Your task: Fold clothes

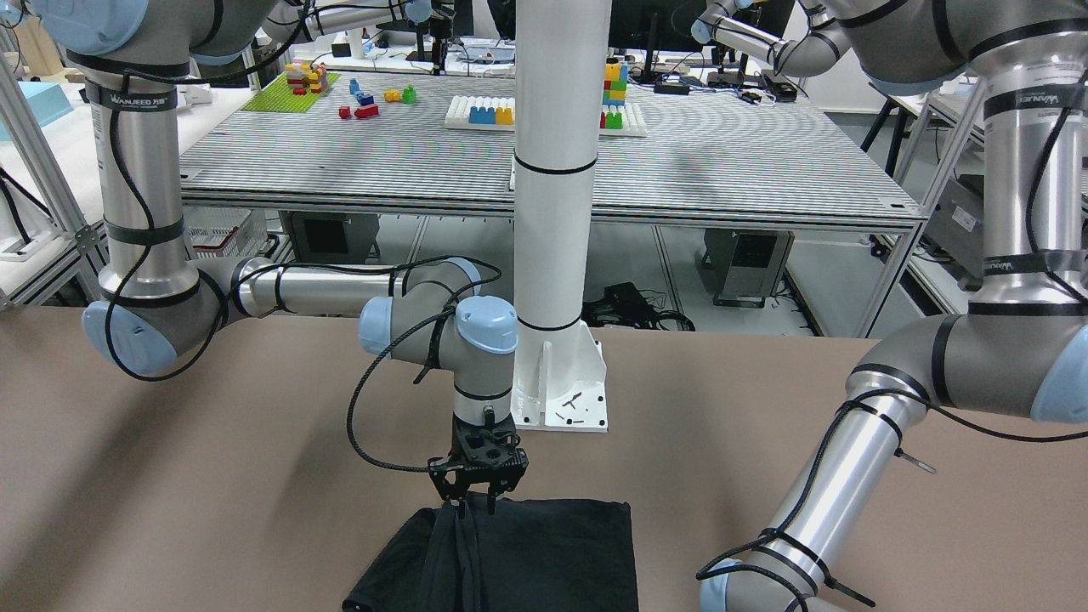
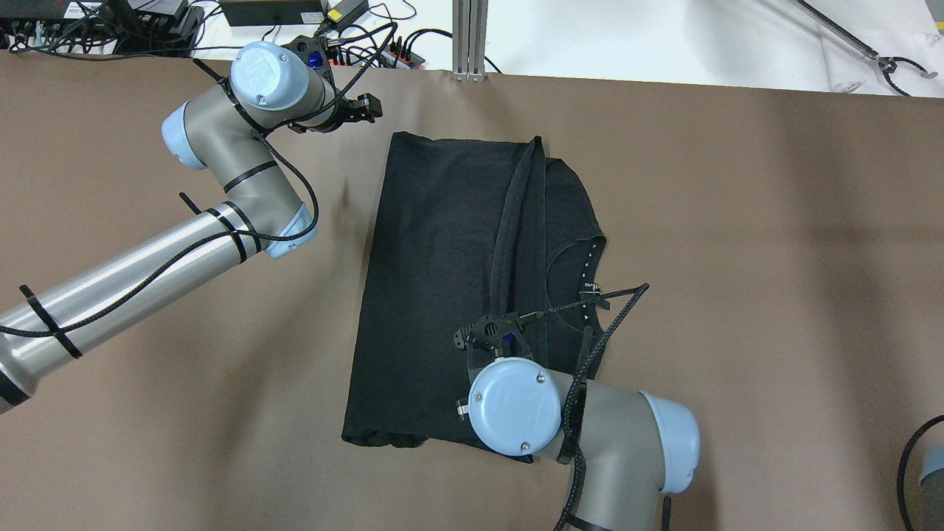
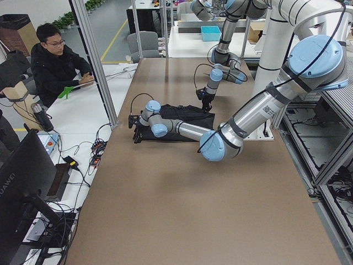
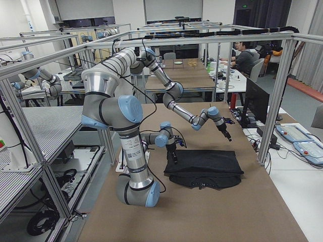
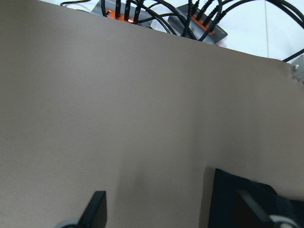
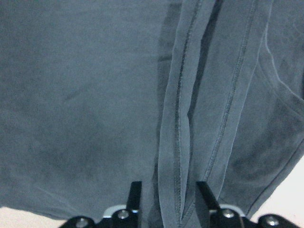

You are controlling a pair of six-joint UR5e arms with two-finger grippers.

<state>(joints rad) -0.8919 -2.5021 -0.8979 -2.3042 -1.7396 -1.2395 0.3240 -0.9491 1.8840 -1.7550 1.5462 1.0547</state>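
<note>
The black clothes lie flat on the brown table, folded over lengthwise, with a neckline showing at the right. My right gripper is half open and closing above a hemmed edge of the clothes near the near end, not yet holding it. In the right wrist view the hem runs between the fingers. From the front the right gripper hovers over the fabric with its fingers still apart. My left gripper is open and empty, just beyond the far left corner, over bare table.
The white pillar base stands behind the clothes at the table's middle. Cables and power strips lie past the far edge, beside an aluminium post. An operator sits at a side desk.
</note>
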